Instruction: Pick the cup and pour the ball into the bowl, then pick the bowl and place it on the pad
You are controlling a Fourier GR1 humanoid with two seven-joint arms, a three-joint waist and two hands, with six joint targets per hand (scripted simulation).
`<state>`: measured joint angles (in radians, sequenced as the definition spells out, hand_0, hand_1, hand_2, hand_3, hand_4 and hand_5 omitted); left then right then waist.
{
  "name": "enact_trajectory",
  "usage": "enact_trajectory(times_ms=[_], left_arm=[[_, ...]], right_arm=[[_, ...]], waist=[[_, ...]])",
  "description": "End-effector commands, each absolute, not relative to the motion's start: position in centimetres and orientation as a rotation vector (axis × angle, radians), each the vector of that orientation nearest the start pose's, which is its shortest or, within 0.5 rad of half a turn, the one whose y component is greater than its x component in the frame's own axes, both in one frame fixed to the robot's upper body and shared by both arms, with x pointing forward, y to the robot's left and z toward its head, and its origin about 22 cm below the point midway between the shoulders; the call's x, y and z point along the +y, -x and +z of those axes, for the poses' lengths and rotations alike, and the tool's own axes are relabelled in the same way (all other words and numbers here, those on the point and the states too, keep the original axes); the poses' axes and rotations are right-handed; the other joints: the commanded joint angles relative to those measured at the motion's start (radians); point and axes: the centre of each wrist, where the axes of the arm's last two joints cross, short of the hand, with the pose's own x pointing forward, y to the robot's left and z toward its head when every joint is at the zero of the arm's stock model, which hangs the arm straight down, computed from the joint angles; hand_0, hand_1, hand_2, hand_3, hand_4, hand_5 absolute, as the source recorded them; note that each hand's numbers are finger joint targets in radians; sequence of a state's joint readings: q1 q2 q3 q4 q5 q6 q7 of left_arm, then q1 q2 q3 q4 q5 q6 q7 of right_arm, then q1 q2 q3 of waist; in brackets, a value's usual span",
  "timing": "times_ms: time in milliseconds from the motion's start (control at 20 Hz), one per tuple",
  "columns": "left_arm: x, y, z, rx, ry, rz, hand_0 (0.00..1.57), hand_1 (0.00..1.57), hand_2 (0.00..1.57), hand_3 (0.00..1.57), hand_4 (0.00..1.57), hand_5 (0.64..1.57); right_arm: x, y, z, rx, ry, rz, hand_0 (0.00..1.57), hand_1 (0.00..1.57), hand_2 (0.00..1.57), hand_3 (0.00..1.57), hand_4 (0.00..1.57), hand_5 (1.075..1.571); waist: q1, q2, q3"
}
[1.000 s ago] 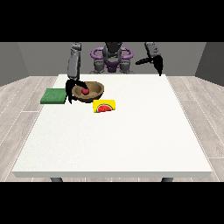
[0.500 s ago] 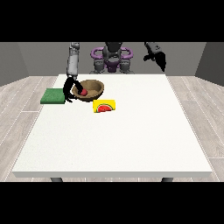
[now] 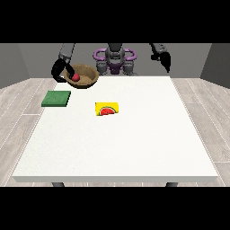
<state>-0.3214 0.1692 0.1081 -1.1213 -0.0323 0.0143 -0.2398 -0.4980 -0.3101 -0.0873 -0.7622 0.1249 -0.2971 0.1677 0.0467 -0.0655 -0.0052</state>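
Over white table [image 3: 134, 148], hand-held [image 3: 60, 72] bowl [image 3: 85, 77]

The brown bowl [image 3: 84, 76] is raised above the desk's far left corner, tilted toward the camera, with the red ball [image 3: 76, 77] inside. The flat green pad [image 3: 56, 99] lies below, near the left edge.

bowl [image 3: 83, 77] in robot hand [image 3: 59, 72]
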Motion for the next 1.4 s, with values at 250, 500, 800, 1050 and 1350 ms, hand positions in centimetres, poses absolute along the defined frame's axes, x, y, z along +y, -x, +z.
enact_trajectory(times_ms=[250,500,800,1050,1350], left_arm=[[29.3,-31.5,-1.0,-1.717,-0.186,-0.117,0.0,0.0,0.0,0.0,1.02,1.431],[29.3,-32.0,1.5,-1.762,-0.13,-0.117,0.0,0.0,0.0,0.0,1.22,1.481],[42.1,-31.5,8.3,-1.939,-0.23,0.016,0.0,0.0,0.0,0.0,1.31,1.567],[48.4,-28.8,9.8,-1.988,-0.242,0.039,0.0,0.0,0.0,0.0,1.27,1.571],[49.4,-28.7,11.6,-2.031,-0.22,0.008,0.0,0.0,0.0,0.0,1.19,1.557]], right_arm=[[-32.2,-36.5,2.9,-1.121,0.566,-0.02,1.57,1.57,1.57,0.75,0.79,1.57],[-40.8,-34.7,4.8,-1.132,0.627,-0.042,1.57,1.57,1.57,0.47,0.83,1.57],[-44.2,-33.1,5.7,-1.283,0.667,-0.095,1.57,1.57,1.57,0.0,0.87,1.571],[-43.7,-32.9,4.6,-1.337,0.683,-0.143,1.57,1.57,1.57,0.0,0.8,1.566],[-44.8,-32.9,3.9,-1.323,0.72,-0.235,1.57,1.57,1.57,0.0,0.69,1.567]], waist=[[-0.033,0.052,0.0049],[0.023,0.096,0.0055],[0.026,0.227,0.0051],[0.049,0.281,0.0048],[0.077,0.311,0.0058]])
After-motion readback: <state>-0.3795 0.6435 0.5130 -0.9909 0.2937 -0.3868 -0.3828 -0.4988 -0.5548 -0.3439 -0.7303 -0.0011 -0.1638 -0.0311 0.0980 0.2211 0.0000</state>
